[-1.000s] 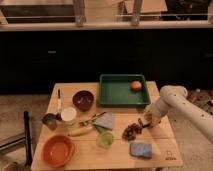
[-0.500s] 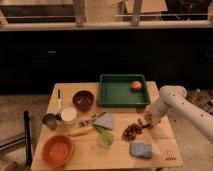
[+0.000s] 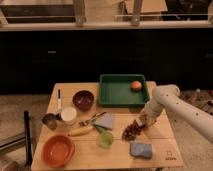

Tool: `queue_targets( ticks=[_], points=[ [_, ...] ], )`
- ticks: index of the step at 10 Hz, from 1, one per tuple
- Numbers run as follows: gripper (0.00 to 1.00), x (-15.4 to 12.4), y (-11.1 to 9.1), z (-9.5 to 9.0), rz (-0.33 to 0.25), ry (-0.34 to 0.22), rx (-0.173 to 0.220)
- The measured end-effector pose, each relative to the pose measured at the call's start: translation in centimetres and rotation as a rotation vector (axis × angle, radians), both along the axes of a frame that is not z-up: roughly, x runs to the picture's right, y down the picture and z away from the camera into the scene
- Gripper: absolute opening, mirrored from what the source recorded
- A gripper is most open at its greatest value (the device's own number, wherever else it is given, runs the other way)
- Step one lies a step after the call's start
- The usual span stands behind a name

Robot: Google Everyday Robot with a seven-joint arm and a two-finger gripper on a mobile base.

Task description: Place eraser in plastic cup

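Observation:
My gripper (image 3: 143, 121) is low over the table's right side, at the end of the white arm (image 3: 167, 97) that comes in from the right. A small tan-whitish block, the eraser (image 3: 140, 119), shows right at the fingertips; I cannot tell whether it is held. The dark red bunch of grapes lies just left of and below the gripper. The light green plastic cup (image 3: 105, 139) stands upright near the table's middle front, about a hand's width left of the grapes.
A green tray (image 3: 116, 92) with an orange fruit (image 3: 135, 85) sits at the back. A blue-grey sponge (image 3: 141, 149) lies front right and a grey cloth (image 3: 105, 120) in the middle. On the left are a dark bowl (image 3: 83, 99), white cup (image 3: 68, 115), metal cup (image 3: 49, 120), banana (image 3: 81, 131) and orange bowl (image 3: 58, 150).

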State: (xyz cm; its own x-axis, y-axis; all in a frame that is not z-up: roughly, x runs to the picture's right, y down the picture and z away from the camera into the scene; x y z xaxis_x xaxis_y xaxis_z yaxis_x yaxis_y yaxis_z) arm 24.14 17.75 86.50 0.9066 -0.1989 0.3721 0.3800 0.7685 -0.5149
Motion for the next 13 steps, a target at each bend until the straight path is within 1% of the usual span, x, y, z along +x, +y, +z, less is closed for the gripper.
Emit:
queue_targets(
  ticks=[2,8,13],
  points=[
    [0.0,-0.6,-0.5,-0.6,-0.022,0.0,0.012],
    [0.0,-1.1,-2.8,-2.0,-0.054,0.017,0.056],
    [0.0,-2.4,-5.4,-3.5,-0.09,0.029,0.097]
  ],
)
